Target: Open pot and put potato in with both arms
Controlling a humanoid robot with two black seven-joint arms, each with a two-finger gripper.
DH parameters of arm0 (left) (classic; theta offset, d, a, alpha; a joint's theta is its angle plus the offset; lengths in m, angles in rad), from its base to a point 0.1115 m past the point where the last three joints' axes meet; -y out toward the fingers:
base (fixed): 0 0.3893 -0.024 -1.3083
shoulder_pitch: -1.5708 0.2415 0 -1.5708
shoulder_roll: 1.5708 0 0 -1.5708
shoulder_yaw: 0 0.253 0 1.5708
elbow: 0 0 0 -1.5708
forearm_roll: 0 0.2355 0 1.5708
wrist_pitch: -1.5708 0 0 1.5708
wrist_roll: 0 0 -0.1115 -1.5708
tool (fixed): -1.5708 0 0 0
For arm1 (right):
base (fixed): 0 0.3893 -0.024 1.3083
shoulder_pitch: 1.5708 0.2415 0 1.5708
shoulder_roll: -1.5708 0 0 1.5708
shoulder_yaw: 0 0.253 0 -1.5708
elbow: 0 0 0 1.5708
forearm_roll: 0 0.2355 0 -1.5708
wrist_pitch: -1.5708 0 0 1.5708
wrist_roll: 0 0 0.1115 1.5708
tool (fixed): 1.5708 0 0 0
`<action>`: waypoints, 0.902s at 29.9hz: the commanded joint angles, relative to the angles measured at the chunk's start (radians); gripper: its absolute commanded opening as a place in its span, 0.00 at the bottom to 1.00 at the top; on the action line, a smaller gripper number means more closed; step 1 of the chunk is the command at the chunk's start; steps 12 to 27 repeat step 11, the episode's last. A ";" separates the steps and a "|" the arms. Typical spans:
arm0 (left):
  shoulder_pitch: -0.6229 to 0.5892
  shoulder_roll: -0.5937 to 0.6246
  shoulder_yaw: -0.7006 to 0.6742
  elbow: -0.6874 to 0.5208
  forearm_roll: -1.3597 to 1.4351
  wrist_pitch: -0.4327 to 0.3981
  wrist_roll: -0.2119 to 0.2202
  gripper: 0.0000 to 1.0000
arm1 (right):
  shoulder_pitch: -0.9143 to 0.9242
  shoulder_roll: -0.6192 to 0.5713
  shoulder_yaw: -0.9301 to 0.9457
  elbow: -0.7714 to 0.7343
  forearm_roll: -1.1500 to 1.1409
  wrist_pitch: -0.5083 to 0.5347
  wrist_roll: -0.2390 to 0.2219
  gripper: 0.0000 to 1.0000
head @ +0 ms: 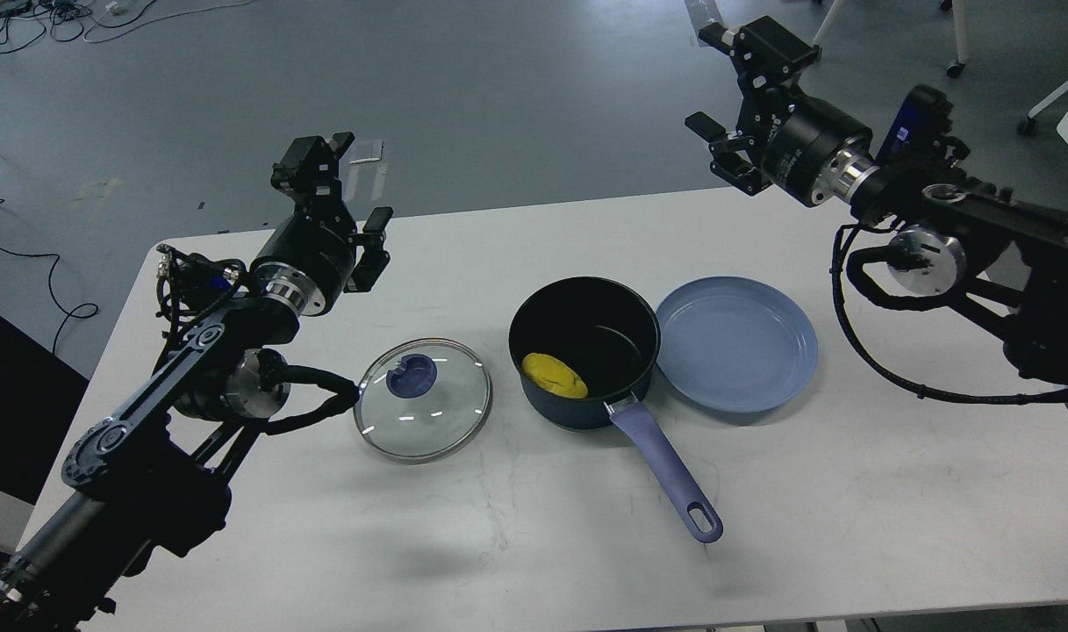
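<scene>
The dark navy pot point(586, 399) stands open in the middle of the white table, its lavender handle point(670, 474) pointing toward the front right. The yellow potato point(554, 375) lies inside the pot at its near-left side. My left gripper point(336, 189) is open and empty, held above the table's back left, far from the pot. My right gripper point(731, 96) is open and empty, raised high over the table's back right edge, well away from the pot.
The round glass lid with blue knob point(423, 409) lies flat on the table left of the pot. A light-blue plate point(737, 342) lies right of the pot, touching it. The white table point(534, 544) has rounded corners; chair legs stand on the floor at back right.
</scene>
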State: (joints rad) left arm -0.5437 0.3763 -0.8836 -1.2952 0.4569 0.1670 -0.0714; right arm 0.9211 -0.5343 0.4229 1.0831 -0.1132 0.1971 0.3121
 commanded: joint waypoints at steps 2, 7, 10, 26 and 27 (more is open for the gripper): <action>0.047 -0.014 -0.044 -0.012 -0.032 -0.041 -0.005 0.98 | -0.080 -0.036 0.065 -0.038 0.137 0.150 -0.088 1.00; 0.094 -0.043 -0.100 -0.013 -0.035 -0.078 0.004 0.98 | -0.175 -0.033 0.138 -0.031 0.175 0.145 -0.151 1.00; 0.108 -0.048 -0.113 -0.015 -0.052 -0.087 0.004 0.98 | -0.185 -0.024 0.139 -0.034 0.165 0.140 -0.145 1.00; 0.110 -0.048 -0.115 -0.015 -0.053 -0.089 0.002 0.98 | -0.185 -0.026 0.148 -0.031 0.167 0.140 -0.145 1.00; 0.110 -0.048 -0.115 -0.015 -0.053 -0.089 0.002 0.98 | -0.185 -0.026 0.148 -0.031 0.167 0.140 -0.145 1.00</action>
